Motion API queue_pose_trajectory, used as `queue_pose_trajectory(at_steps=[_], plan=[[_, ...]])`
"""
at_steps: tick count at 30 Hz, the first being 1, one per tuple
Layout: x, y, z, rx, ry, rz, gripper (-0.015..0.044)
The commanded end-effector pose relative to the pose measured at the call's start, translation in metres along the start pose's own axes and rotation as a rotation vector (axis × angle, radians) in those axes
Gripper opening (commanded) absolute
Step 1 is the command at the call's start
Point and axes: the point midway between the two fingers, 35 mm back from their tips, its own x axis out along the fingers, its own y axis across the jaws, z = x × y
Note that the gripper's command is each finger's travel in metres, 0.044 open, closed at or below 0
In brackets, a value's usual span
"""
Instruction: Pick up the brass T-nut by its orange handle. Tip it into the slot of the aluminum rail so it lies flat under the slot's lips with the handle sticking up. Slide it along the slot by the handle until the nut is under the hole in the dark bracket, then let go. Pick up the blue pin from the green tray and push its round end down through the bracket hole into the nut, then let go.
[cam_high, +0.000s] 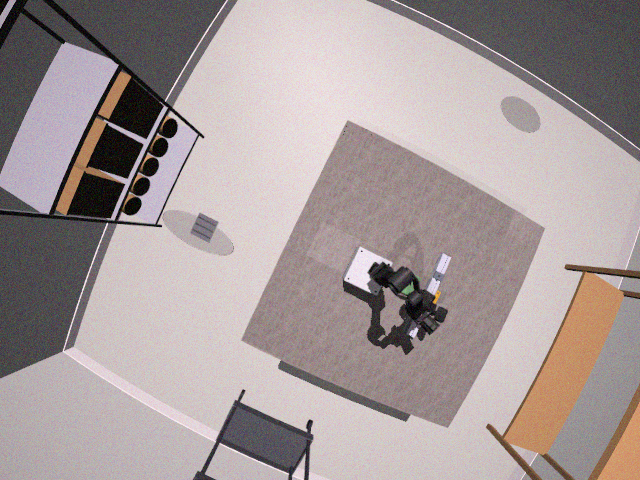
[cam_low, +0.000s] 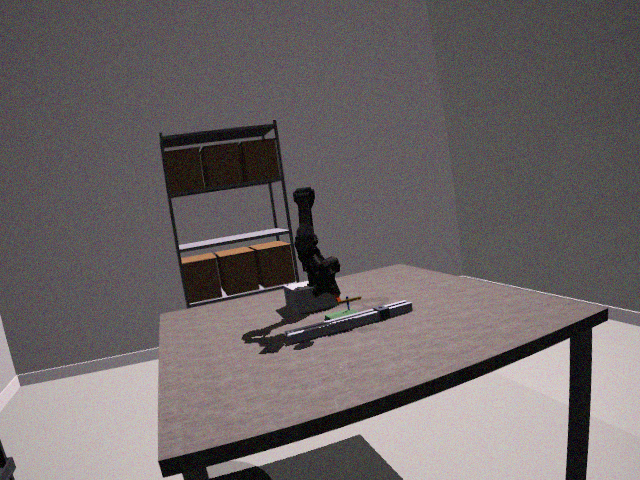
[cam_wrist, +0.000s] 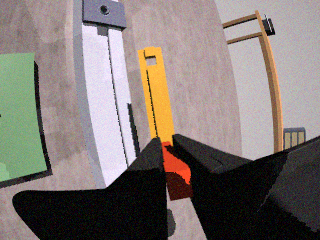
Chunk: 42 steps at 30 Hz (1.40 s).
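Brass T-nut (cam_high: 437, 296) (cam_low: 354, 298) (cam_wrist: 160, 100), long and flat, juts from the orange block handle (cam_low: 338, 299) (cam_wrist: 176, 167) that my black end effector (cam_high: 433, 303) (cam_low: 337, 296) (cam_wrist: 166, 143) grips, outside the silver aluminum rail's (cam_high: 443, 262) (cam_low: 356, 322) (cam_wrist: 97, 80) slot.

Rail (cam_high: 442, 263) (cam_low: 356, 320) (cam_wrist: 102, 90) was pale silver with a dark slot line, bracket (cam_high: 438, 276) (cam_low: 381, 311) (cam_wrist: 104, 14) slate grey, upper left of the wrist frame. Bar (cam_high: 436, 296) (cam_low: 353, 299) (cam_wrist: 159, 95) at its centre was yellow, orange-red at the lower end. Tray (cam_high: 408, 289) (cam_low: 338, 314) (cam_wrist: 17, 115) at left was green; tabletop (cam_high: 320, 222) (cam_low: 289, 382) (cam_wrist: 195, 85) mottled grey-brown.
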Motion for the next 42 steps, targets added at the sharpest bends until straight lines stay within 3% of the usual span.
queue_pose_trajectory(at_steps=[1,42], plan=[[0.004,0.002,-0.001,-0.006,-0.005,-0.007,-0.0150],[0.030,0.030,-0.008,-0.006,-0.019,-0.006,-0.0150]])
